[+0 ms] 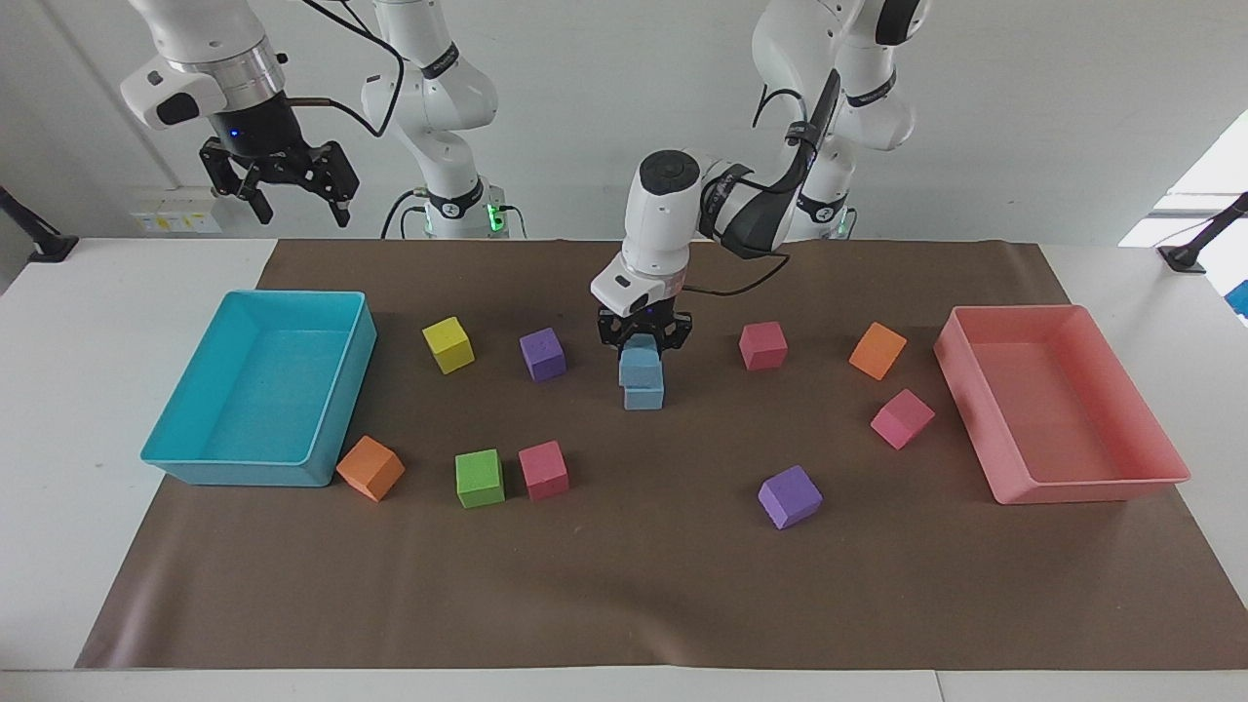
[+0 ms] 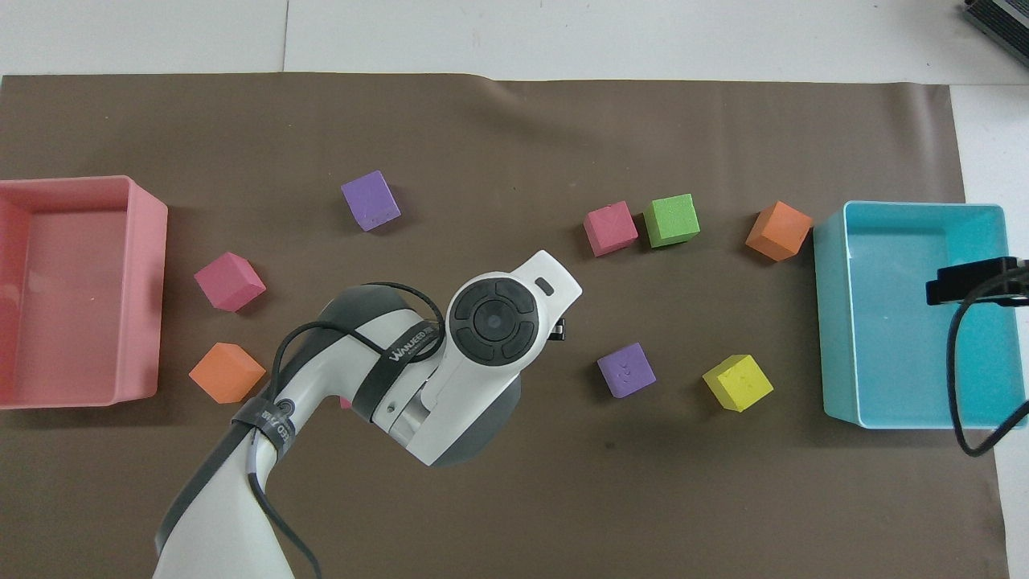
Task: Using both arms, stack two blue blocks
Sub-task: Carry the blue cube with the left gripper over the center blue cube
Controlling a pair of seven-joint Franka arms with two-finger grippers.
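Note:
Two sky-blue blocks stand stacked mid-mat in the facing view. The upper blue block (image 1: 641, 365) sits on the lower blue block (image 1: 644, 398), shifted slightly toward the right arm's end. My left gripper (image 1: 643, 338) comes down from above, its fingers closed on the sides of the upper block's top. In the overhead view the left arm's wrist (image 2: 492, 320) hides both blocks. My right gripper (image 1: 281, 187) hangs open and empty, high above the cyan tray (image 1: 357, 363), and waits.
A purple cube (image 1: 542, 353) and a yellow cube (image 1: 448, 344) lie beside the stack toward the right arm's end. A pink cube (image 1: 762, 345) and an orange cube (image 1: 877, 350) lie toward the pink tray (image 1: 1082, 489). Several more cubes lie farther from the robots.

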